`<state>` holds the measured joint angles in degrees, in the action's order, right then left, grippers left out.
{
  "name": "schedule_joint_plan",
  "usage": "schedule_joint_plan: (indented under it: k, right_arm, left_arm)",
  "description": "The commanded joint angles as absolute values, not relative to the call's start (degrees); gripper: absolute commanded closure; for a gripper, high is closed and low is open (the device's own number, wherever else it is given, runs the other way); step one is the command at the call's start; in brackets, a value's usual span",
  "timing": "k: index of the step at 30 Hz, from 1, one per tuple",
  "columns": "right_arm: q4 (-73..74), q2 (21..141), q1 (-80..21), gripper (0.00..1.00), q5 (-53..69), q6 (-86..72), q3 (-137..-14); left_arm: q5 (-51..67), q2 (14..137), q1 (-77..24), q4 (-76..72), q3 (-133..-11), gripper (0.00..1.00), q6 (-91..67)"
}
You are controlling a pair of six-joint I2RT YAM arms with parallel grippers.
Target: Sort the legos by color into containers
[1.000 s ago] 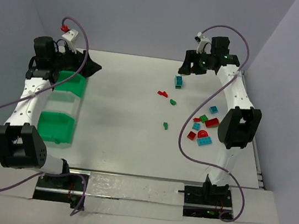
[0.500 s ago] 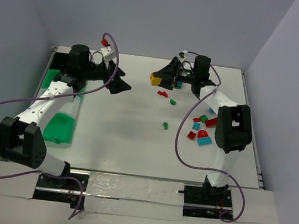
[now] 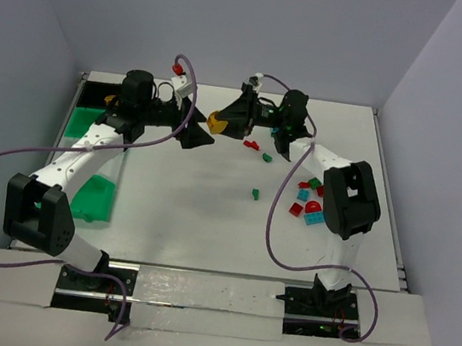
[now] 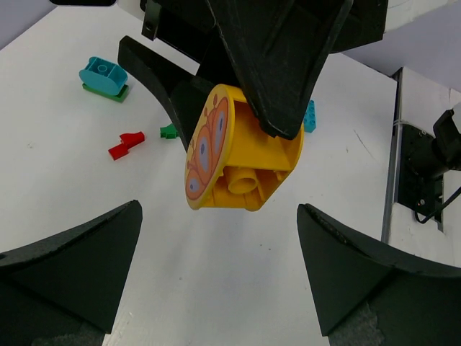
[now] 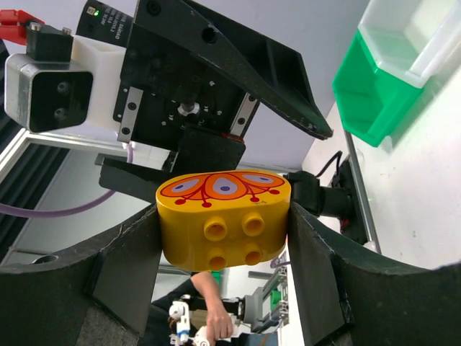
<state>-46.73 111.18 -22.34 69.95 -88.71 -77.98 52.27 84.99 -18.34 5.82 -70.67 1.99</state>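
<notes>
Above the far middle of the table [image 3: 190, 219], the right jaws are clamped on a yellow brick [image 4: 241, 155] with an orange printed face, holding it in the air, clear of the surface. Facing it, the left jaws stand wide apart, their fingers [image 4: 68, 270] on either side of the brick but not touching it. This looks like a hand-over, since the green containers [image 3: 90, 192] sit at the left edge, on the left arm's side and well apart from the brick.

The main risk lies in the exchange. The brick has a curved side. If the left jaws close on that curve or on the studs, it could twist or slip out once the right jaws let go, and fall to the table. If the right jaws release before the left ones have a firm hold, it drops the same way.

The two sets of fingers are close together, so a small misalignment could knock them against each other. A falling brick might also scatter the small red pieces [image 3: 252, 145] just to the right, or roll toward the loose legos [image 3: 313, 203] by the right arm.
</notes>
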Motion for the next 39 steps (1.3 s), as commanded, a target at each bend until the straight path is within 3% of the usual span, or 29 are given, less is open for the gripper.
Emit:
schedule_joint_plan:
  k: [1,9,13,19,21,23,27,32,35,39]
  right_arm:
    - [-52.18,110.3,-22.83,0.87,70.4,-91.29,-77.93]
    - [-52.21,110.38,-24.6,0.87,69.64,-92.45,-77.01]
    - [-52.38,110.57,-25.05,0.87,69.52,-93.0,-77.18]
    - [-52.55,110.39,-25.57,0.84,69.62,-93.61,-77.17]
    - [-52.47,110.48,-25.49,0.76,69.86,-93.78,-77.25]
    - [-52.47,110.57,-25.4,0.52,70.11,-93.87,-77.34]
    - [-51.68,110.19,-24.4,0.01,70.13,-93.46,-76.89]
    - [-48.18,109.42,-20.23,0.0,69.96,-91.03,-76.93]
    - [-40.56,108.45,-16.16,0.0,69.6,-83.0,-78.43]
    - [-1.36,106.44,-12.98,0.0,62.58,-50.48,-88.14]
  left_arm:
    - [52.42,84.71,-19.31,4.67,-74.25,0.01,1.51]
    - [46.57,85.59,-20.72,2.58,-74.95,0.12,-2.58]
    - [43.51,85.78,-21.09,2.55,-75.06,0.28,-3.07]
    - [43.34,85.6,-21.18,2.38,-74.52,0.73,-4.05]
    - [43.51,85.52,-21.18,2.71,-74.36,0.89,-4.3]
    - [43.59,84.98,-21.12,3.53,-74.18,1.0,-4.01]
    - [44.22,82.84,-18.36,6.59,-73.09,1.0,-3.96]
    - [43.19,80.17,-8.29,10.89,-70.76,1.0,-4.79]
    - [34.31,83.41,-0.22,19.01,-75.06,1.0,-1.42]
    - [24.89,92.68,7.16,26.24,-85.5,1.0,2.34]
